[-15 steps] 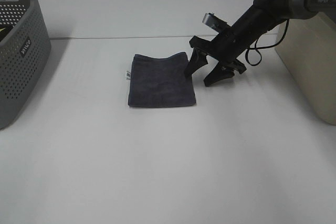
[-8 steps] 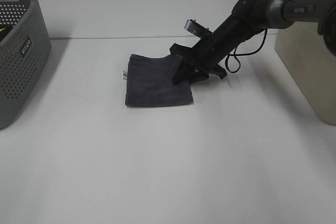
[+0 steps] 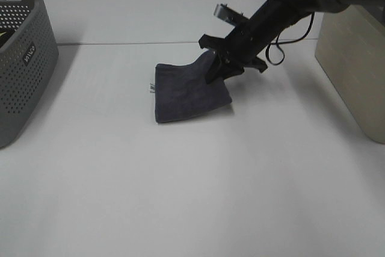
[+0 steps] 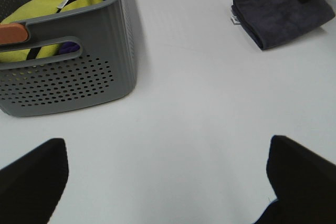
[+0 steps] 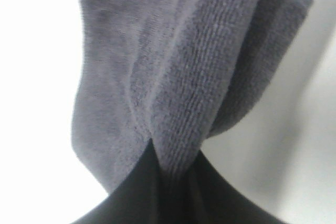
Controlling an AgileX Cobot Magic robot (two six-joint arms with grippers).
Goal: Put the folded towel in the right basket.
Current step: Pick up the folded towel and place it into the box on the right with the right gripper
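The folded dark grey towel (image 3: 189,88) lies on the white table near the middle, with its right far edge lifted. My right gripper (image 3: 220,68) is shut on that edge; the right wrist view shows the towel (image 5: 173,72) pinched between the jaws. The right basket (image 3: 356,67), a beige bin, stands at the right edge of the table. My left gripper (image 4: 163,177) is open and empty, high over bare table, with its fingers (image 4: 302,182) wide apart. The towel also shows in the left wrist view (image 4: 281,11).
A grey perforated basket (image 3: 21,58) stands at the left edge, holding yellow and blue cloth (image 4: 50,3). A black cable (image 3: 280,49) loops off the right arm.
My right gripper has closed on the towel's right edge and raised it. The towel has shifted slightly to the right and its right side has come off the table.
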